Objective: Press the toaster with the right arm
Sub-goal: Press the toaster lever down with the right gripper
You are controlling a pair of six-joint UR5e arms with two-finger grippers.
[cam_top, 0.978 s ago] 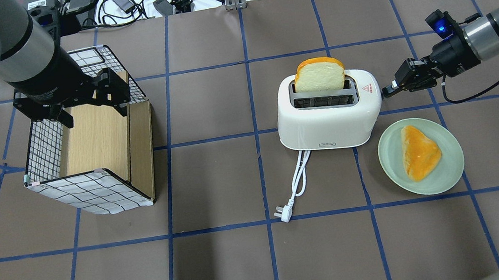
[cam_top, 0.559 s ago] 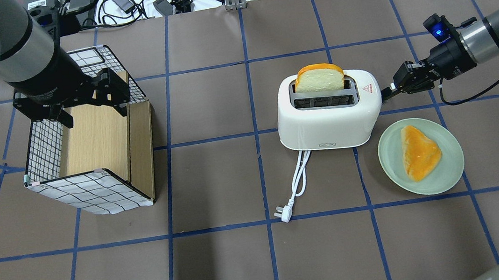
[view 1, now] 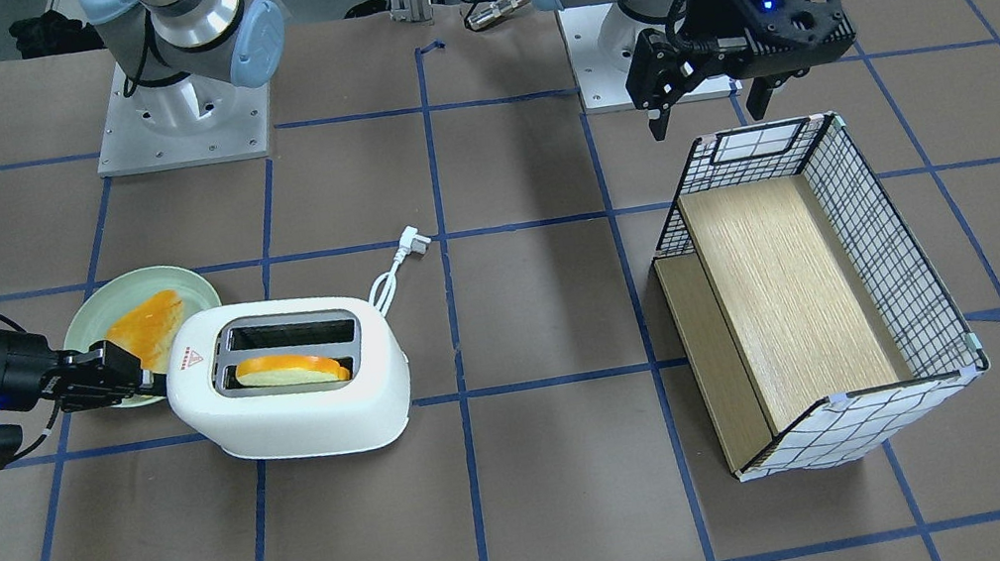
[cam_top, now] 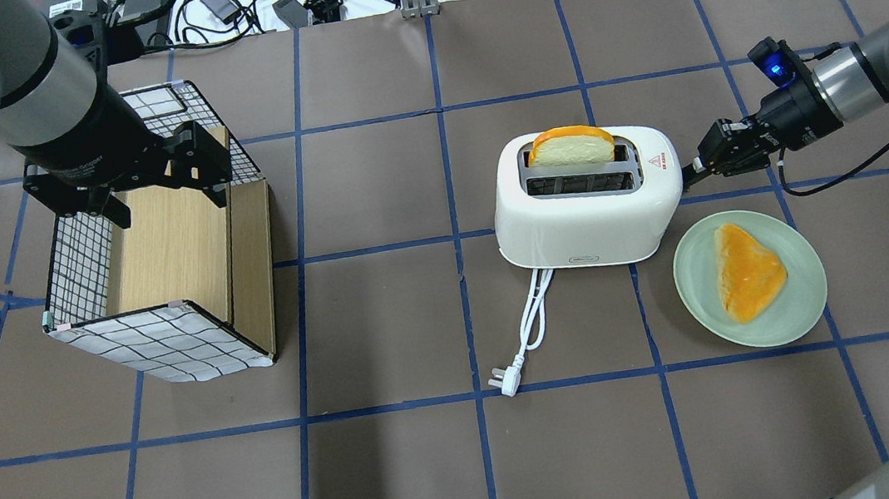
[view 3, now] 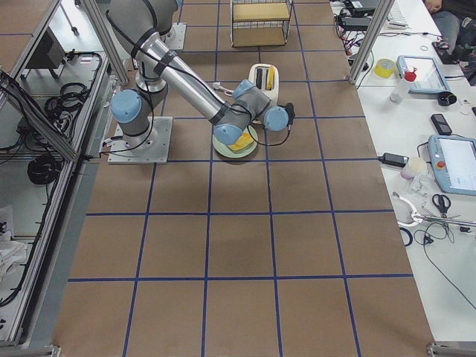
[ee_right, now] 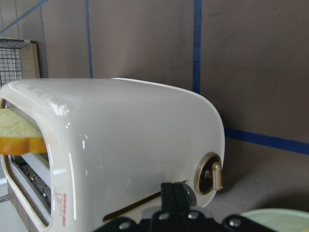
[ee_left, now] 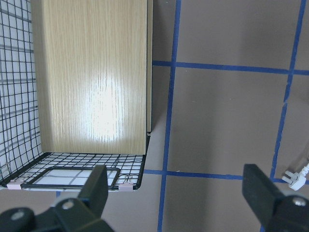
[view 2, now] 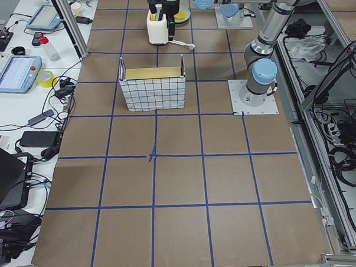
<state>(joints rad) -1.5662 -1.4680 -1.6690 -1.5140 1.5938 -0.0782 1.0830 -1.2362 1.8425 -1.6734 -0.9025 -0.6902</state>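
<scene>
The brown paper-covered worktop [cam_top: 403, 472] carried a wire-and-wood basket [cam_top: 161, 257] near its left edge. Above the basket the left gripper [view 1: 706, 109] hung wide open and empty. The white rounded plastic two-slot toaster [cam_top: 587, 212] stood between the centre and the right edge. I had the right gripper [cam_top: 690, 167], fingers pinched together on nothing, against the toaster's end-face lever slot [ee_right: 133, 209]. I judged the glossy shell light and apt to slide, so pressure belonged straight down on the lever.
</scene>
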